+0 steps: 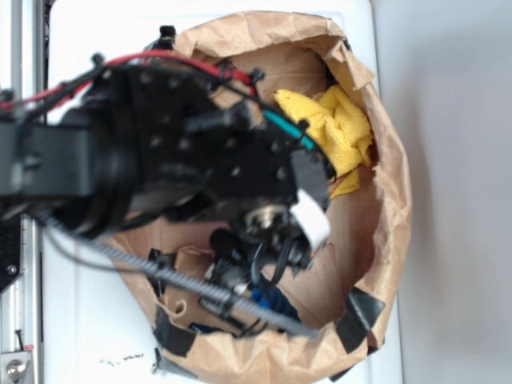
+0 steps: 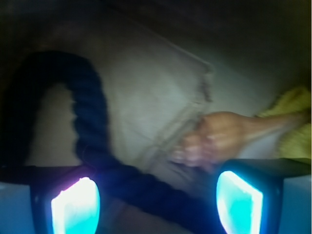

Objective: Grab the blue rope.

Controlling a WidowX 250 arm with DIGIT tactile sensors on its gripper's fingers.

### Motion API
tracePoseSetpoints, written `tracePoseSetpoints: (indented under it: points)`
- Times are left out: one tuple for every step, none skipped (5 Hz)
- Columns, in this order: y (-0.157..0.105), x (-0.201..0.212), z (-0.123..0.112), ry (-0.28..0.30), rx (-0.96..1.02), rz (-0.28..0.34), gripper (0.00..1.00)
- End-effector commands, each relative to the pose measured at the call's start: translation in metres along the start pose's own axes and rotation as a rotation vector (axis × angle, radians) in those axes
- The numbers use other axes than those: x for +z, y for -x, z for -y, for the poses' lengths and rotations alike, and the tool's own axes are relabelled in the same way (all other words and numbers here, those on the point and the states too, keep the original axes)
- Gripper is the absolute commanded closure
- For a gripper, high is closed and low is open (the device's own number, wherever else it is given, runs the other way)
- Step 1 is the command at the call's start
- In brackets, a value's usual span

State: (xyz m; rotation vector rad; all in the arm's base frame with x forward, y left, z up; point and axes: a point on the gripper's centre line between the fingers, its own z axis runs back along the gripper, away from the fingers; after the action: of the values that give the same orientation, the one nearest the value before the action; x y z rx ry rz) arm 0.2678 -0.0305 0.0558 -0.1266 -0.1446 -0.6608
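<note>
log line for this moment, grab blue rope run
phase: approach | gripper: open, fingers either side of blue rope | rope: curved on floor of paper bag, not gripped | yellow cloth: apart, far side

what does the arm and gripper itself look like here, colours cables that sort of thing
The arm is black, boxy, with bolt heads on its plates. A red cable runs over its top, a grey ribbed cable hangs below, and a teal strip and a white tag sit near the wrist. In the wrist view the gripper has dark fingers with glowing cyan pads.
</note>
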Motion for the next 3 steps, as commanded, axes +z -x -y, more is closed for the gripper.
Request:
tracePoseSetpoints:
  points:
    - [-0.033, 0.002, 0.025, 0.05, -0.057, 0.056, 0.0]
    - [-0.034, -0.028, 0.034, 0.043, -0.089, 0.001, 0.0]
    - [-0.024, -0.052, 0.043, 0.025, -0.121, -0.036, 0.0]
